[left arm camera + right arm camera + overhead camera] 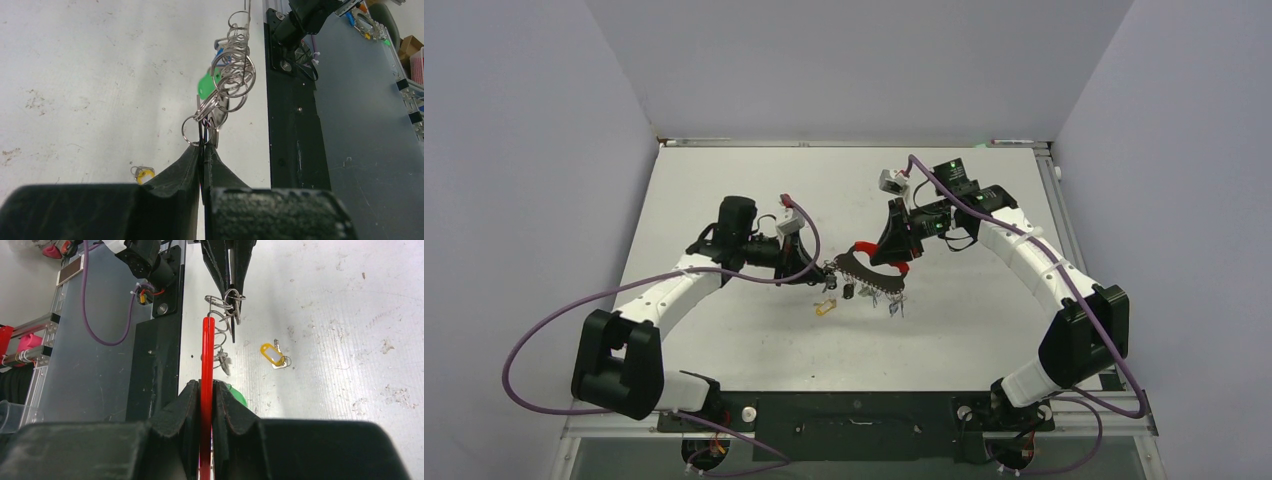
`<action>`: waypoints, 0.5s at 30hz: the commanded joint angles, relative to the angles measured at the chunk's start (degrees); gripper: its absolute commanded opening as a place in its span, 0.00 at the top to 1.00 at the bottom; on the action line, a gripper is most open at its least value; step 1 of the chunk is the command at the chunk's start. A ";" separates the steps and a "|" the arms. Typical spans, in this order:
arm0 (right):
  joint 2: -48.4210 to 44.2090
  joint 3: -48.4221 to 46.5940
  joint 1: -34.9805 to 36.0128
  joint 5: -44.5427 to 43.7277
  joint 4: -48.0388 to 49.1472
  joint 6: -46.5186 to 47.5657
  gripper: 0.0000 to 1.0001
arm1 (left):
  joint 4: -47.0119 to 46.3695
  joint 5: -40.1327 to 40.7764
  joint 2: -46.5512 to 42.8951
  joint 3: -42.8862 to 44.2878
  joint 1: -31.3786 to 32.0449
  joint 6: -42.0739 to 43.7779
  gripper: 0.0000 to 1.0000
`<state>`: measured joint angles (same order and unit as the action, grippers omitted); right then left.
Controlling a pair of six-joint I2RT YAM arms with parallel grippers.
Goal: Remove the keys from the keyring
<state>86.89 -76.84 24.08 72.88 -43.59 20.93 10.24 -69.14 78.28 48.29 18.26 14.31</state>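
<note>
my right gripper [206,390] clamping tight on red crescent plastic keyring [208,340] as anchor | my left gripper [203,150] pinching closed on silvery wire split ring [183,132] to strip it

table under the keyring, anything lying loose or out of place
Only one thing: a small key with a yellow plastic tag lies alone on the white table, apart from the bunch of keys hanging from the red-and-grey keyring. Nothing looks spilled or broken.
</note>
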 commanded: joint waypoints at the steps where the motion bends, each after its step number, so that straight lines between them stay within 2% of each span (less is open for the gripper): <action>1: -0.94 -1.18 -0.15 2.60 1.04 3.46 0.95 | 4.50 2.80 -1.85 3.90 -0.16 0.52 1.00; 6: -1.24 0.81 -0.17 0.76 2.33 4.06 0.95 | 9.15 6.15 -2.53 6.04 0.10 2.38 1.00; 15: -1.77 0.83 -1.99 1.02 2.66 4.63 0.95 | 23.75 13.52 -4.00 9.84 1.69 16.15 0.98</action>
<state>86.89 -75.46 22.72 70.91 -43.31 23.81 26.50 -59.07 76.38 55.20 18.83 22.94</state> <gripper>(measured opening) 0.104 0.018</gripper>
